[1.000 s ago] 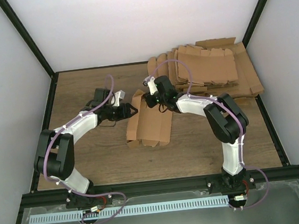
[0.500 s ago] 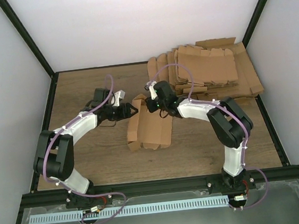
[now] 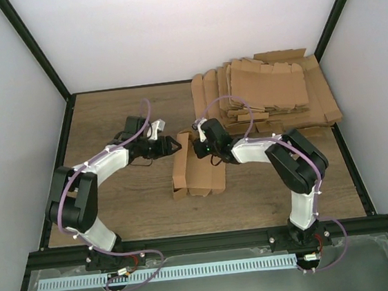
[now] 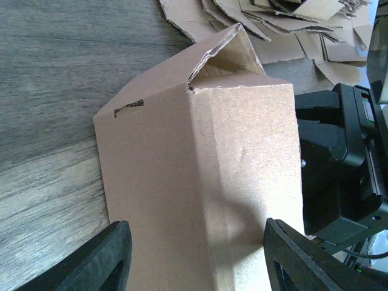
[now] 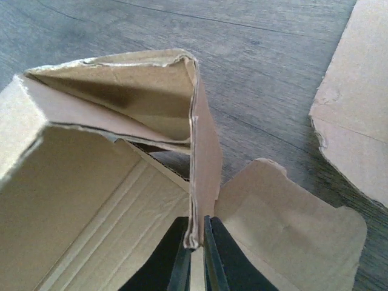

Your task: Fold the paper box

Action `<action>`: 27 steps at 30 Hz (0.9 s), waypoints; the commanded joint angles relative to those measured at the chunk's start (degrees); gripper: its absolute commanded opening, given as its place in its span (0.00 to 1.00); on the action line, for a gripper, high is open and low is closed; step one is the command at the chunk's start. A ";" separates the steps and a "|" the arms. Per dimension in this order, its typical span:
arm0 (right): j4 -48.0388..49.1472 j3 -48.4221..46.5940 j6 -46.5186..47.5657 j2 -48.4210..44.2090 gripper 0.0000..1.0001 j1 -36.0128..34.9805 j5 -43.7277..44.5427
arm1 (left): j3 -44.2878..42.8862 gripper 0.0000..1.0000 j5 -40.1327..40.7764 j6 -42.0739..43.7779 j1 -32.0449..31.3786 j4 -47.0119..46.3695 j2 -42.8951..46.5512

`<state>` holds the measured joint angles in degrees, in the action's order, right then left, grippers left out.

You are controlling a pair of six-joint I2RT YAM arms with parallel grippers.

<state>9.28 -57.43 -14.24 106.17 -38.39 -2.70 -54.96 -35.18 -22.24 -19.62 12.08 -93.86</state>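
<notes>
At the middle of the bench [image 3: 107, 113] sits the half-folded paper box [image 3: 200, 169]. My right claw [image 5: 195, 254] pinches its thin wall at 12 o'clock. My left claw [image 4: 197, 233] gapes wide and empty at 11 o'clock. If that pinch slips, the wall could flop open.

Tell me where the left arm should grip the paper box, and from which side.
Probably the raised long wall on the left side of the paper box, approached from the left, where the left gripper faces it with jaws open. It stands up along a crease, thin enough to straddle, and the right gripper pinches another upright flap.
</notes>
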 commanded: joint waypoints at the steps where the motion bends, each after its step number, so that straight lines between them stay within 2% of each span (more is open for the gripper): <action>1: 2.16 0.16 -0.61 -1.48 0.08 -0.24 0.30 | 0.05 0.62 -0.71 0.91 -0.38 -1.14 -1.23; 8: 3.98 2.31 0.02 -3.37 0.12 -0.19 0.84 | -0.93 0.62 -0.59 1.36 -0.51 -0.27 -1.43; 16: 5.01 1.97 0.18 -2.10 0.07 -0.19 2.06 | -1.41 0.67 -1.57 -1.21 -0.46 -3.70 -1.77; 24: 6.85 0.48 2.43 0.30 0.10 -0.14 3.54 | -3.04 0.68 -2.24 -3.65 -0.43 -6.76 -3.90; 27: 6.62 -0.40 2.91 0.99 0.04 -0.15 3.52 | -4.09 0.66 -2.10 -4.07 -0.50 -7.13 -4.96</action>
<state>14.44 -55.33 -12.75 105.32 -38.39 -0.64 -56.58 -36.34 -25.34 -19.68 7.77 -97.27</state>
